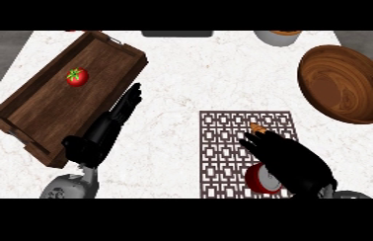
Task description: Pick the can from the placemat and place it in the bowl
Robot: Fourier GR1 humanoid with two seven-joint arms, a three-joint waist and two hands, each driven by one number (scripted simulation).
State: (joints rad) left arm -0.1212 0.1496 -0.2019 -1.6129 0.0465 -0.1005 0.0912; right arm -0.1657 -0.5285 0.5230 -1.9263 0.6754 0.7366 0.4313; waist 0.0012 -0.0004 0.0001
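Observation:
A patterned brown placemat [226, 136] lies at the centre right of the counter. On its near right part lies a red and white can [261, 180], partly hidden under my right hand [291, 158]. That hand is spread over the can with fingers relaxed, not curled round it. A small orange tip [255, 127] shows just beyond its fingertips. The wooden bowl [339, 84] stands at the far right, beyond the placemat. My left hand [109, 129] rests open, fingers straight, beside the wooden tray.
A long wooden tray [44, 106] lies at the left with a red tomato [76, 76] in it. A pale container [278, 37] stands at the back right and a dark flat object [177, 33] at the back centre.

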